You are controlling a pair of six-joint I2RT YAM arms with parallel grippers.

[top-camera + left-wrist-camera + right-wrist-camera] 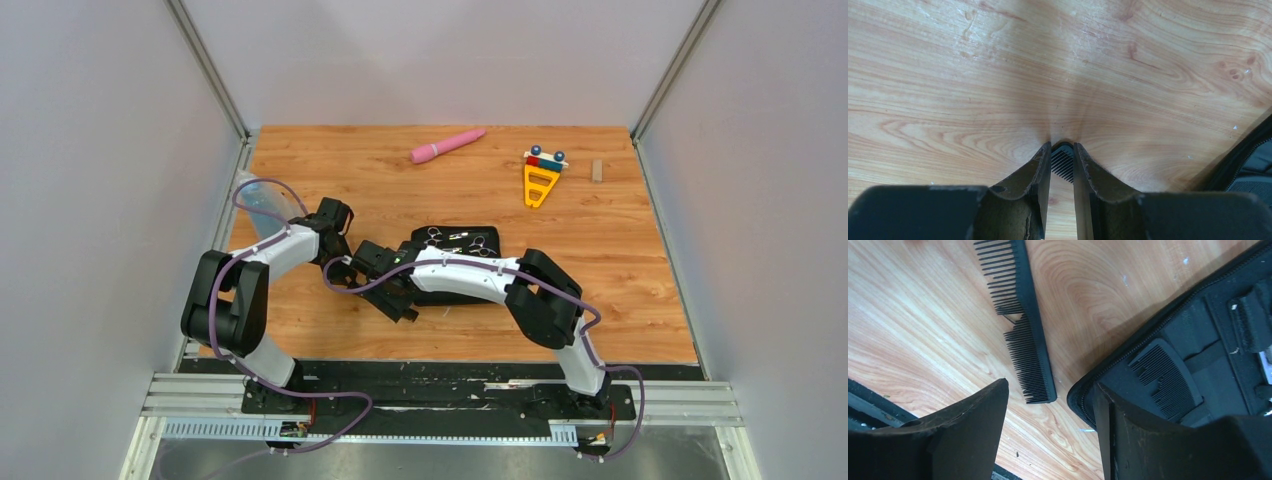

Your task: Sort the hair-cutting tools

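Before me, a comb [1023, 335] lies on the table [908, 315] just beside the case [1218, 365]; a second comb [1163, 380] and scissors [432, 236] lie inside it.

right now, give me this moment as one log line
left pincer: shut on black comb | right pincer: open, at case edge | second comb: in case | scissors: in case

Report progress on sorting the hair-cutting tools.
Done: left scissors, right scissors and one comb sit in the open black case. In hand: the left gripper is shut on the second comb, down at the table. Left: get it into the case. The right gripper hangs open, empty.
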